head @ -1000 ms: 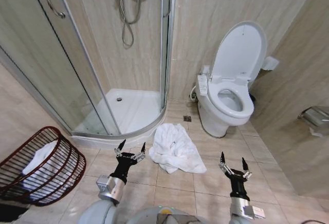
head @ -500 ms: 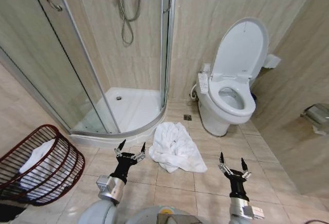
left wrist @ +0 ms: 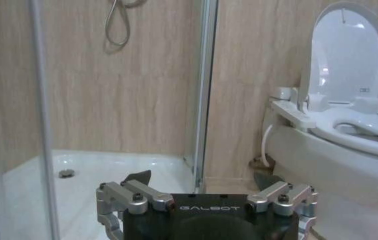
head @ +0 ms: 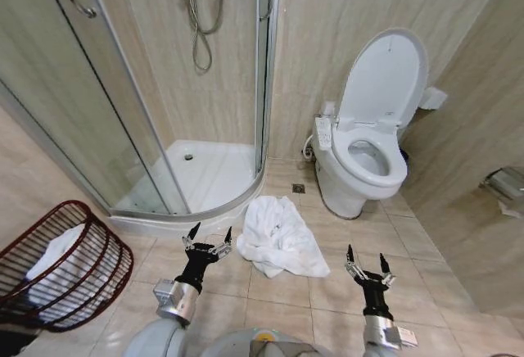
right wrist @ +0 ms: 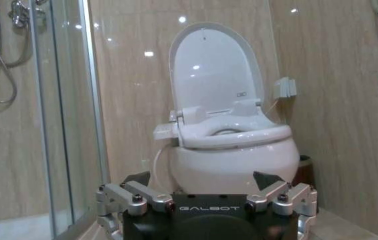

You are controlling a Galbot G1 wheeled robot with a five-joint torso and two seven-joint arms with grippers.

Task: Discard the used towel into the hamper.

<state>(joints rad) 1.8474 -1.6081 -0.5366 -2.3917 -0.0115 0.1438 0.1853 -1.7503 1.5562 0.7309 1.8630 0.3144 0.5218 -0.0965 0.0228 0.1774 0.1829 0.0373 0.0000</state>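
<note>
Both claws, left (head: 209, 238) and right (head: 365, 259), hover with fingers spread and empty over the tiles, the right one now a touch lower and nearer the towel (head: 278, 236) than a second ago. White and crumpled, the towel lies between the claws, just in front of the shower. The hamper (head: 57, 267), already holding white cloth, tilts well left of the towel.

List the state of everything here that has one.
Towel: crumpled on the floor, ungrasped.
Hamper: tilted, white cloth already inside.
Toilet lid: raised.
Shower door: open.
Left end effector: open, empty, beside the towel.
Right end effector: open, empty, above bare tile.
</note>
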